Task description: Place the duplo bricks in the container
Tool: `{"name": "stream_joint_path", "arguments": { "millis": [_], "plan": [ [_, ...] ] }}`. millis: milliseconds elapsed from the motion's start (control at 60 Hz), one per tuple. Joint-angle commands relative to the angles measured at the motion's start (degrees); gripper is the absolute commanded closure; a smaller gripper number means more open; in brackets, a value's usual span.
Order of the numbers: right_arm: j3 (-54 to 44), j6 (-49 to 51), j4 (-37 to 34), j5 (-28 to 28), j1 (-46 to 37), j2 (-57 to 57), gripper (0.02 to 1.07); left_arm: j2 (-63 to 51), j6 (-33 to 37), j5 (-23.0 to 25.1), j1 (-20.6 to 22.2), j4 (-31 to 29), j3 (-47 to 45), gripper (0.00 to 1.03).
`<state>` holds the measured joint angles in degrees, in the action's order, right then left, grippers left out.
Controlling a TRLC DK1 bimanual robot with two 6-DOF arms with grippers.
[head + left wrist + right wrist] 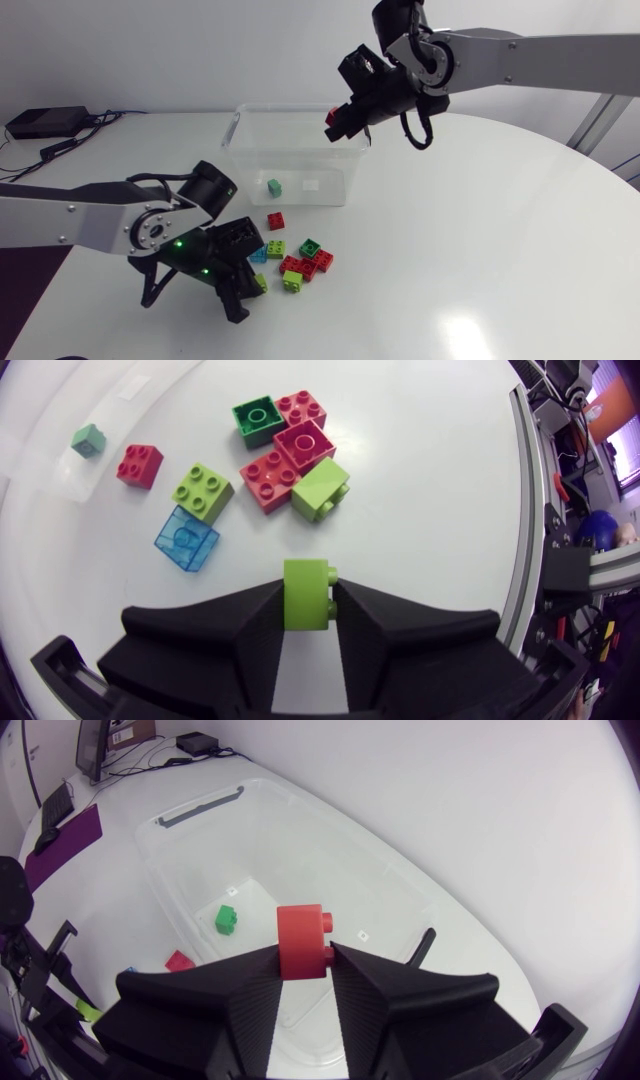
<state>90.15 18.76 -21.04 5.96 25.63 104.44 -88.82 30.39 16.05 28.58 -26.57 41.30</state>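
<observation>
Bricks total eleven: eight plastic duplo bricks [265, 475] loose on the white table [480, 230] ahead of my left gripper [308, 590], which pinches a lime brick [306, 600]; one small green brick [227, 918] in the clear plastic container [255, 160]; a red brick [302, 942] clamped in my right gripper [305, 954] above it, studs sideways, as only wrist views show.

Left arm [80, 220]: silver-grey link, black joints, a round silver hub, and two green lights glowing on the black housing behind the jaws. Right arm [540, 55]: same silver-grey link, black wrist, a black cable looping out behind the jaws. Left gripper [308, 592] is matte black, with two broad wedge fingers [220, 640], smooth and sloped. Right gripper [305, 955] looks alike, with black bracket ends either side of the jaws.
</observation>
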Motion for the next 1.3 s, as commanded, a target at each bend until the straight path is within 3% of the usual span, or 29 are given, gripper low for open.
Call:
{"name": "stream_joint_path", "arguments": {
  "millis": [0, 50, 100, 233, 283, 567, 1067, 1283],
  "plan": [
    [3.1, -1.5, -0.1, 0.1, -0.9, 3.1, 0.72, 3.7, 2.0, 0.6, -2.3, -2.7, 2.7, 0.77],
    [4.0, -1.6, -0.3, 0.2, -1.2, 4.2, 0.7, 5.0, 2.5, 1.2, -3.2, -3.8, 4.0, 0.77],
    [4.7, -1.6, -0.6, 0.2, -1.5, 5.1, 0.62, 6.5, 2.9, 1.7, -4.5, -5.4, 5.7, 0.77],
    [6.4, -1.7, -1.6, 0.2, -1.6, 7.2, 0.22, 8.7, 4.0, 2.7, -6.9, -8.2, 10.4, 0.77],
    [6.9, -1.7, -1.7, 0.2, -1.6, 7.6, 0.15, 9.3, 4.5, 3.2, -7.6, -9.0, 12.1, 0.77],
    [4.1, -1.6, -1.4, 0.2, -1.6, 2.3, 0.09, 8.7, 4.1, 4.9, -11.9, -8.9, 22.9, 0.77],
    [-20.9, 2.2, -1.2, 1.9, 3.8, -15.8, 0.09, -5.2, -2.6, 5.7, -13.3, 5.8, 37.4, 0.76],
    [-27.4, 2.8, -1.5, 1.9, 7.0, -17.1, 0.09, -13.8, -2.8, 5.8, -13.6, 7.9, 43.8, 0.76]
  ]
}}
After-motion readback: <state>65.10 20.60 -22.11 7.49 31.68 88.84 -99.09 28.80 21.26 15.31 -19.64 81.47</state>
